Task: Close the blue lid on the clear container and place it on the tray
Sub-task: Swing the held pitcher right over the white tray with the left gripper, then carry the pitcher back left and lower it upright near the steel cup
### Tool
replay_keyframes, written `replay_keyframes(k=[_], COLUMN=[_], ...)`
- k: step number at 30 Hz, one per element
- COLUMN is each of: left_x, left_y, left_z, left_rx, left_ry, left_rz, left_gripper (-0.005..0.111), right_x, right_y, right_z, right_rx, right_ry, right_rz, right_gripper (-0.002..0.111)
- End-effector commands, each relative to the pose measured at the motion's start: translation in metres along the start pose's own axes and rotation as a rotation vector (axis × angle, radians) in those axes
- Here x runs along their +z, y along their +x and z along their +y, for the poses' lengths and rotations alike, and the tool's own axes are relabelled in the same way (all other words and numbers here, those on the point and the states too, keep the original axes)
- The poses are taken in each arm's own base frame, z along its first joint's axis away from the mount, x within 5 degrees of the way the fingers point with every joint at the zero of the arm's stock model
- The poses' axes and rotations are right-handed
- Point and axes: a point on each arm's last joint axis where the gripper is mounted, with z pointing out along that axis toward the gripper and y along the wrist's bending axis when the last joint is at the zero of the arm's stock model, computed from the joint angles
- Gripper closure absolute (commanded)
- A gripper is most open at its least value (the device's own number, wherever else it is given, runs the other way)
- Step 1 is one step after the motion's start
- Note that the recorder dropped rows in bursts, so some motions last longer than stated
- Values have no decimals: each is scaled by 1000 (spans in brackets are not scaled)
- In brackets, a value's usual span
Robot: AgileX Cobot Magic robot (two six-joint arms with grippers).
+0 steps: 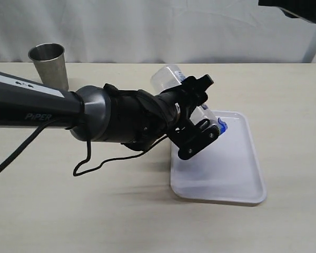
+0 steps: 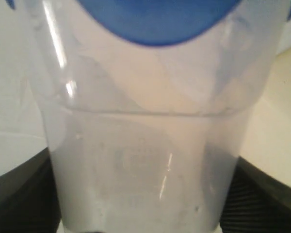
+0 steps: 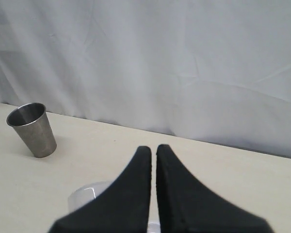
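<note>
clear container [image 1: 166, 78] tilted in left tool [image 1: 199, 110], blue lid [image 1: 221, 126] toward tray [image 1: 239, 176]

Soft, even light from overhead; faint shadow under the arm [image 1: 42, 110] on the counter [image 1: 68, 211]; left wrist view blurred, the clear container [image 2: 145, 160] too close, thin glints streaking it.

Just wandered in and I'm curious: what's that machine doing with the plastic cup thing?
The left gripper is holding the clear container at a tilt over the white tray. The blue lid sits on the container's lower end; whether it is snapped shut cannot be seen. The right gripper is shut, empty and raised away from the work. A steel cup stands by itself at the table's far side.
</note>
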Motion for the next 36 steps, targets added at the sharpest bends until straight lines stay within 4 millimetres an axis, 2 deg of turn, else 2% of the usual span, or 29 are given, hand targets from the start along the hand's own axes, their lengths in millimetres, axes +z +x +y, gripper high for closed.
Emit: replay_keyframes(k=[1, 4, 10, 14, 18, 21, 26, 28, 31, 36], left_x=[-2, -1, 4, 5, 5, 5, 3, 2, 2, 10], left_y=[-1, -1, 1, 15, 40, 63, 111, 130, 149, 163], left_z=[4, 4, -1, -4, -11, -15, -24, -29, -36, -49], left_rx=[-292, -495, -791, -981, -1127, -1330, -1642, -1709, -1744, -1759], left_ry=[-13, -6, 50, 96, 132, 138, 23, -41, -112, -209], left_rz=[-12, -58, -235, -331, -438, -575, -833, -864, -859, -827], left_gripper=[107, 107, 107, 107, 107, 107, 107, 107, 107, 107], right_x=[-1, -1, -1, -1, 1, 1, 1, 1, 4, 16], right_y=[0, 0, 0, 0, 1, 1, 1, 1, 3, 11], right_z=[-2, -2, -2, -2, -2, -2, -2, -2, -3, -6], right_rx=[-17, -17, -17, -17, -16, -16, -16, -13, -8, 0], right_ry=[13, 13, 13, 13, 13, 13, 13, 13, 13, 14], right_rz=[-9, -9, -9, -7, -4, -4, -4, -3, 6, 45], right_gripper=[104, 104, 104, 104, 104, 104, 104, 104, 104, 104])
